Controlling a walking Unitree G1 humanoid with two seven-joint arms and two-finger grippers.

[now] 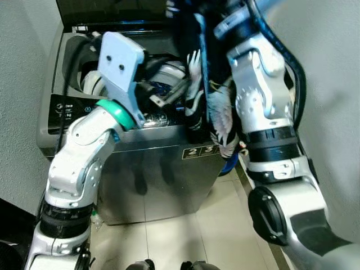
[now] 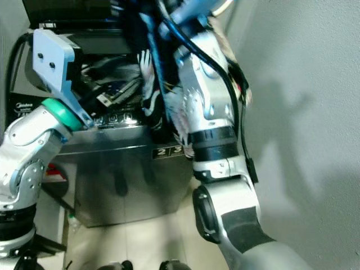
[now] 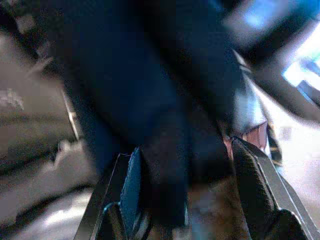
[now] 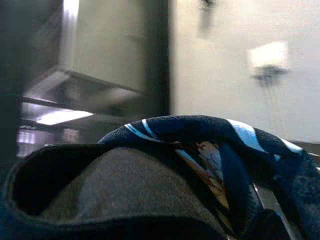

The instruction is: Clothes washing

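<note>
- R arm (image 1: 270, 135) nearest, raised beside washer (image 1: 163, 169); right gripper (image 4: 165, 210) pinching dark patterned cloth (image 1: 211, 84).
- Cloth hanging long-axis vertical over washer's front rim, partly outside.
- Left gripper (image 3: 185, 200) spread around cloth's lower part, above tub; nearer.

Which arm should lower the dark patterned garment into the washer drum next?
Right. The right gripper is raised above the washer with the dark patterned garment hanging from it over the front rim. The left gripper is above the washer beside it.
</note>
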